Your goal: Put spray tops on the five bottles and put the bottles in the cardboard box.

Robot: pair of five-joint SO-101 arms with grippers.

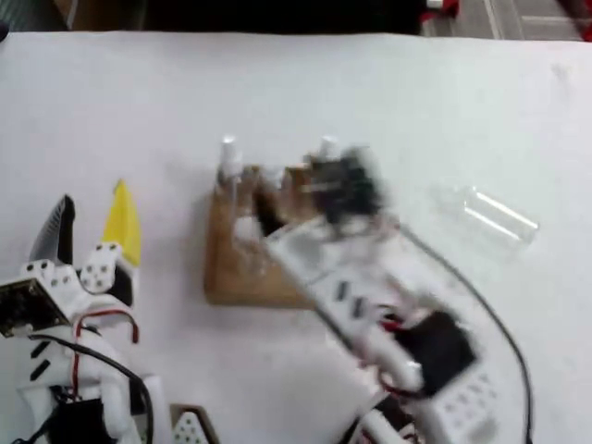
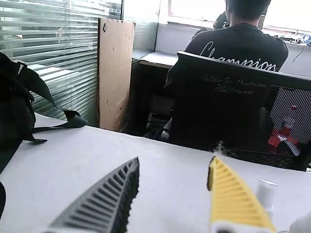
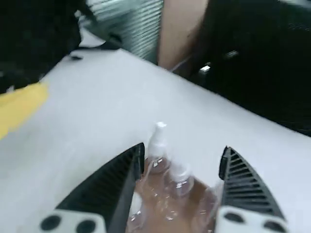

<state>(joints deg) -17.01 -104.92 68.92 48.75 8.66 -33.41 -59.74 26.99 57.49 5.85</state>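
Bottles (image 3: 157, 145) inside cardboard box (image 1: 228, 274)

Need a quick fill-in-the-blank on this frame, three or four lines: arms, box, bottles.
1. The right arm holds its jaws over the cardboard ____.
2. The jaws of the left arm are ____, with nothing between them.
3. One jaw of the left arm is black, the other ____.
4. One clear bottle lies on the ____, not in the box.

Missing words: box; open; yellow; table.
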